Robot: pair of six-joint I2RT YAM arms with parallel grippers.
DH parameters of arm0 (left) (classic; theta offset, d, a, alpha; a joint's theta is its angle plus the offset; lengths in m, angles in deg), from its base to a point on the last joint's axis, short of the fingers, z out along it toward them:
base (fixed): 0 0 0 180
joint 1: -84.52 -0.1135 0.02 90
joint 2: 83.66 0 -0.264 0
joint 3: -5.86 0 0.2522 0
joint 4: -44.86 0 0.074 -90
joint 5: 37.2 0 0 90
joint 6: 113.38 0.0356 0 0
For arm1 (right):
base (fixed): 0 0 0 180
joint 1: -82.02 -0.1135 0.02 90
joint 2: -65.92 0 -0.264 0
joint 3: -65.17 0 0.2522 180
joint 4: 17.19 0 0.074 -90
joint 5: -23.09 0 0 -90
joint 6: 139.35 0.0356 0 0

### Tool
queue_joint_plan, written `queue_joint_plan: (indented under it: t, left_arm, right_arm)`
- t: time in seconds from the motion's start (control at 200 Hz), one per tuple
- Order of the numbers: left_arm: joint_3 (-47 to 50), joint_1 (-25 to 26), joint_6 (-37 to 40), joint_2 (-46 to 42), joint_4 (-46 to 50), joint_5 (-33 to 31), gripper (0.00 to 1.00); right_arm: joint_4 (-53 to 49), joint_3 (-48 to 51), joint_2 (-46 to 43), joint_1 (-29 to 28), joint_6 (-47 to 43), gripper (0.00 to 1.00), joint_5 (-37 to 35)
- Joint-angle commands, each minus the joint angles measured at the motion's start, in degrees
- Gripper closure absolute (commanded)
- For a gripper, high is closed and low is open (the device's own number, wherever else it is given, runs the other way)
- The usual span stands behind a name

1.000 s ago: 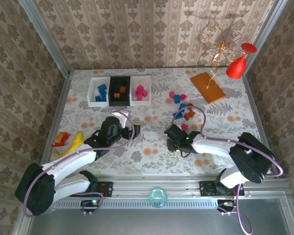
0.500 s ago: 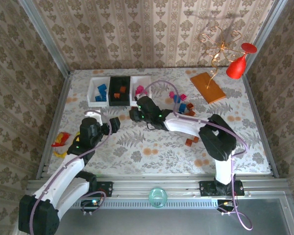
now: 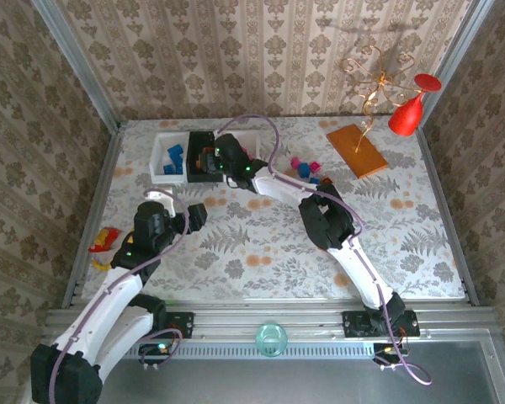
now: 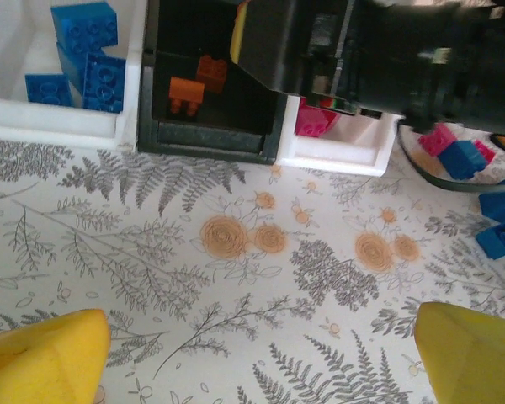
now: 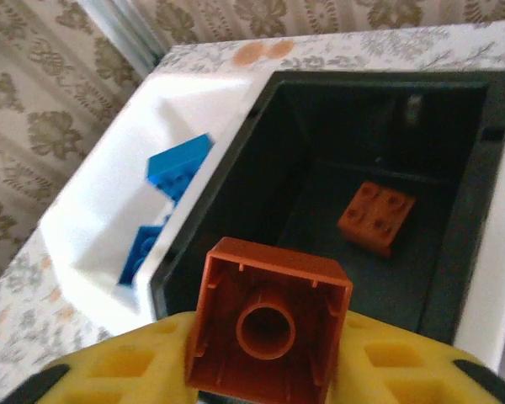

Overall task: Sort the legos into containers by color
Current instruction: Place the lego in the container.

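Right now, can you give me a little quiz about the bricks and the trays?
1. True or false: the right tool grips a blue brick.
2. Which tray has orange-brown bricks lying inside? A the left one, B the black tray, C the right one.
3. Fill in: the left white tray holds ___ bricks.
Key: 1 false, it grips an orange-brown brick; 2 B; 3 blue.
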Motion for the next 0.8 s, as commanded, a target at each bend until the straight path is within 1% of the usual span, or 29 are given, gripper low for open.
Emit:
queue_joint_plan:
  t: [0.0,0.075,0.165,0.23,0.275,0.415,0.515,0.59,0.605,0.625,0.69,0.795]
  left_arm:
    - [-3.46,-0.63,-1.31,-1.34,1.97,1.74,0.06]
    - [-4.68,-0.66,-1.60,-0.70,1.81,2.55,0.06]
    - [-5.94,-0.67,-2.43,1.02,1.00,3.91,0.06]
    - [-6.56,-0.63,-3.27,2.79,-0.29,5.59,0.06]
    - [-6.99,-0.55,-3.93,4.23,-1.47,6.86,0.06]
    - [-9.20,0.43,-6.17,10.11,-5.57,10.06,0.07]
    - [-11.18,3.15,-5.60,14.40,-8.95,10.77,0.08]
    - [-13.06,5.72,-3.47,17.62,-10.30,10.81,0.08]
    - [-13.52,5.78,-2.97,18.31,-10.47,10.84,0.08]
    - [-14.10,7.62,-2.30,19.16,-10.93,11.00,0.08]
    - [-15.68,9.98,0.43,22.10,-12.00,12.40,0.08]
    - [-16.50,12.73,4.40,25.67,-14.92,15.36,0.08]
  right_arm:
    - [-7.18,-7.74,2.33,0.45,-1.45,0.54,1.72]
    - [-8.61,-9.53,1.74,0.72,-2.45,0.49,1.74]
    - [-10.10,-9.40,-0.64,1.28,-3.78,0.45,2.03]
    - [-11.32,-7.93,-3.36,1.66,-4.76,0.41,2.56]
    - [-11.30,-5.23,-6.24,1.81,-5.51,0.39,2.66]
    - [-6.47,14.02,-20.00,2.44,-7.78,0.34,1.20]
    - [-5.49,28.61,-30.36,4.28,-7.83,0.28,0.77]
    - [-5.46,38.92,-37.78,5.64,-7.45,0.25,-0.52]
    - [-5.68,40.83,-39.33,5.84,-7.42,0.25,-0.79]
    - [-5.96,43.28,-41.31,6.09,-7.41,0.24,-1.56]
    - [-8.09,50.22,-47.31,6.34,-8.49,0.22,-4.20]
    - [-15.22,58.07,-55.30,6.61,-9.87,0.19,-9.93]
